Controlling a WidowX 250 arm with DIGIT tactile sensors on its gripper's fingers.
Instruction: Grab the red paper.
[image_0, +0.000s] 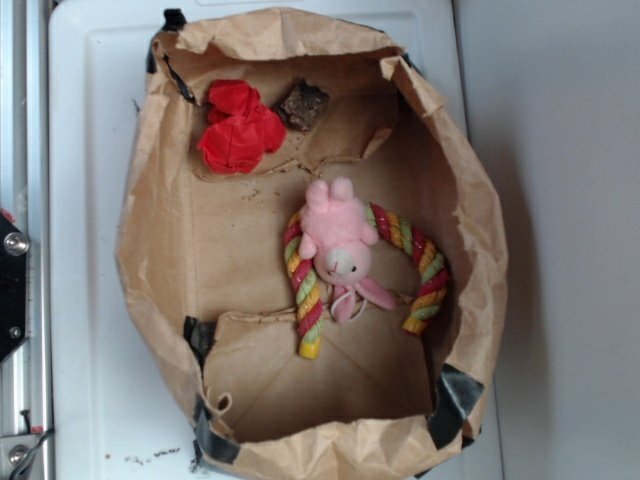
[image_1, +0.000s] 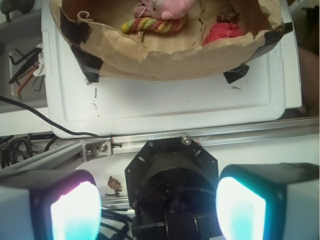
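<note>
End effector is hanging wide open and empty, outside the paper bag. Red paper is sitting well ahead of it, inside the bag, touching a brown lump. Risk: fingers catching the bag wall or pinching the lump too.

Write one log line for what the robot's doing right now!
gripper: open, outside bag | crumpled bright red paper wad: ungrabbed, in brown paper bag corner

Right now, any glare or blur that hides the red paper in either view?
Exterior: soft and slightly hazy, even light, red paper fully visible. Wrist: gripper pads blown out in cyan-pink glare, blurred up close; red paper sharp but half hidden behind the bag wall.
</note>
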